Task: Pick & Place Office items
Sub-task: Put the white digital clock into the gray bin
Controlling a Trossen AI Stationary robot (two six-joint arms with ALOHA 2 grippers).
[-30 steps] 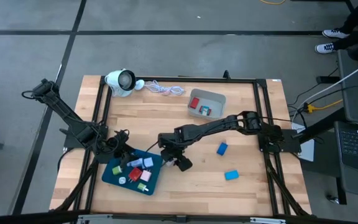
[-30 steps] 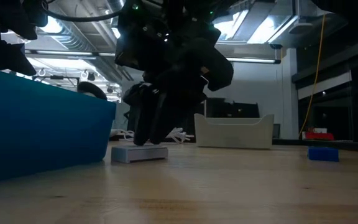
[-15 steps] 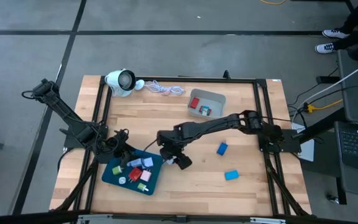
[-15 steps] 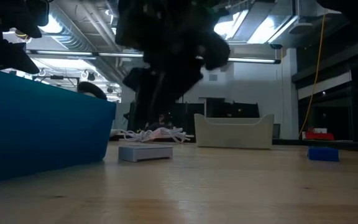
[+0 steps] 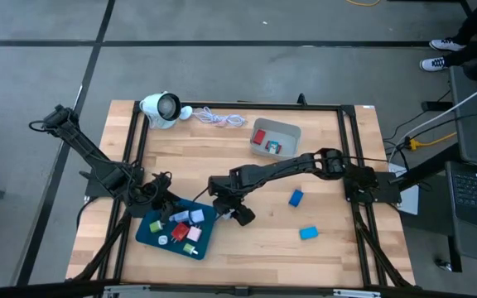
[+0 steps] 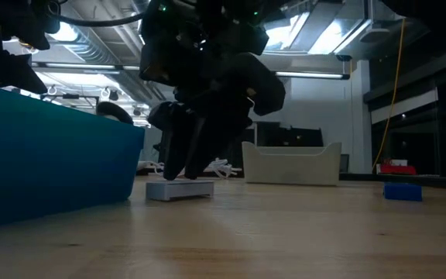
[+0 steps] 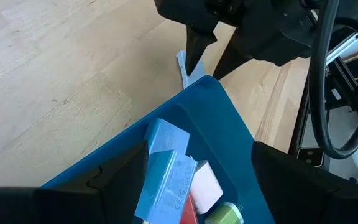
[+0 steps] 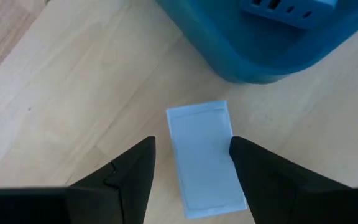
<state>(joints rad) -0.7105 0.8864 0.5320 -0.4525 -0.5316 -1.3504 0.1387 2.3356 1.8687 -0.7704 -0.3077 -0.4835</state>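
A flat pale-blue piece (image 8: 204, 158) lies on the wood beside the dark teal tray (image 8: 272, 43), also seen as the piece (image 6: 180, 189) in the low view. My right gripper (image 8: 191, 146) is open and points down over it, one finger along each long side. In the high view my right gripper (image 5: 222, 207) hides the piece. The tray (image 5: 143, 233) holds several small blocks, among them a light-blue block (image 7: 166, 168). My left gripper (image 7: 201, 149) is open above the tray's far corner, at the left gripper (image 5: 161, 199) in the high view. My right gripper comes from above with its fingers along the pale piece's long sides. One finger (image 8: 253, 168) stands right at the piece's edge (image 8: 230, 146), the other stands apart. I cannot tell whether it touches. The piece lies flat on the table.
Two blue blocks (image 5: 296, 197) (image 5: 308, 233) lie on the wood toward the right. A grey bin (image 5: 274, 135) with small items stands at the far side. The white round device (image 5: 160, 108) and its cord (image 5: 218, 118) lie at the far left.
My right gripper rose off the pale piece, then came down over it again, shifting slightly toward the tray. The piece slid a little along the table during the lift and has lain still since.
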